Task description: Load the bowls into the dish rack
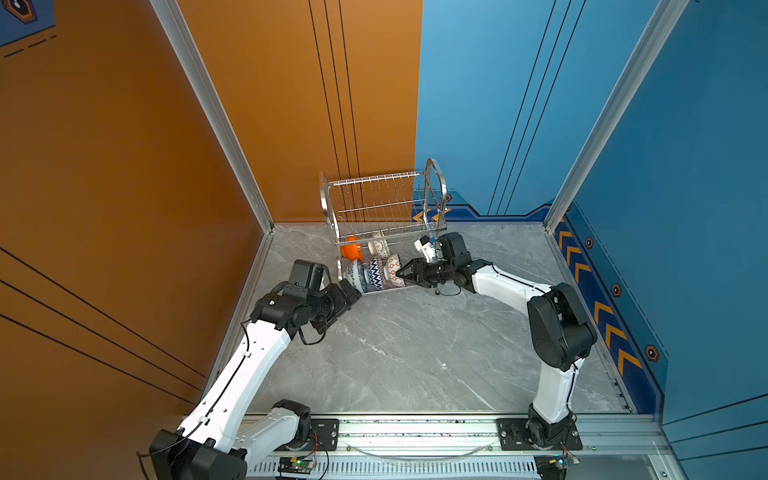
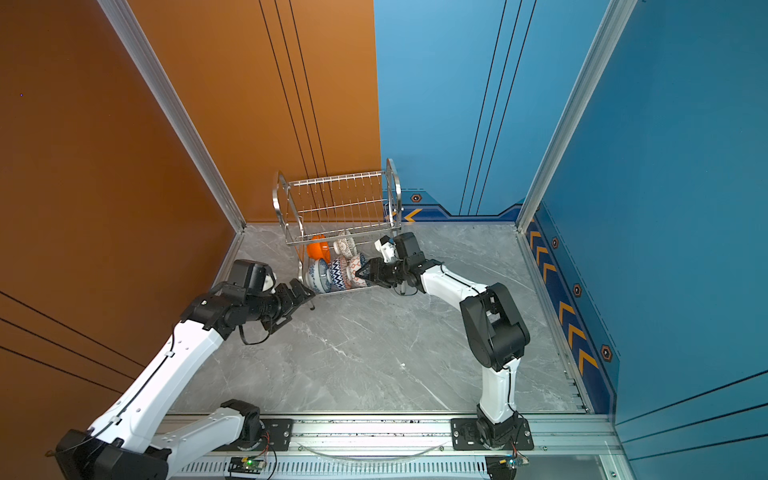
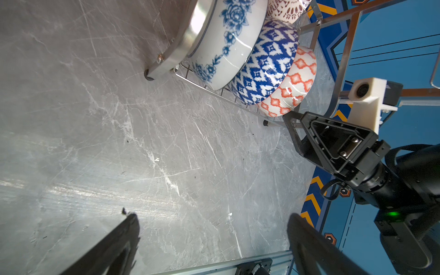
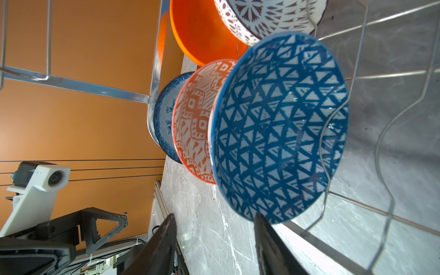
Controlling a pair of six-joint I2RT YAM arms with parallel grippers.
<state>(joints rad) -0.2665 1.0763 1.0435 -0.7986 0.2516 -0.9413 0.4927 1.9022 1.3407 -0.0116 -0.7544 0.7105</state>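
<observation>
On the grey marble bench (image 1: 415, 353) stands the dish rack (image 1: 384, 208), a two-tier steel wire frame by the far edge, a little left of the middle. All five bowls are on its wavy lower shelf, tipped up on their rims with their open faces turned towards the bench's right edge. In the front row, the blue-white floral bowl (image 4: 164, 114) leans at the left end against the arched side frame. The orange-white geometric bowl (image 4: 192, 119) nests against it, and the blue-white triangle bowl (image 4: 281, 128) closes the row on the right, its outside patterned in orange lattice. Behind them, nearer the far edge, sit the plain orange bowl (image 1: 351, 247) on the left and the white bowl with dark lattice (image 1: 380, 247) just beside it. The right gripper (image 4: 212, 219) is level with the front row at its right end, jaws roughly half apart with only bench showing between them. One fingertip is right at the triangle bowl's rim and I can't tell whether it touches, but the gripper holds nothing. The left gripper (image 3: 212, 219) hovers just beside the rack's front left foot, jaws spread wide, holding nothing.
</observation>
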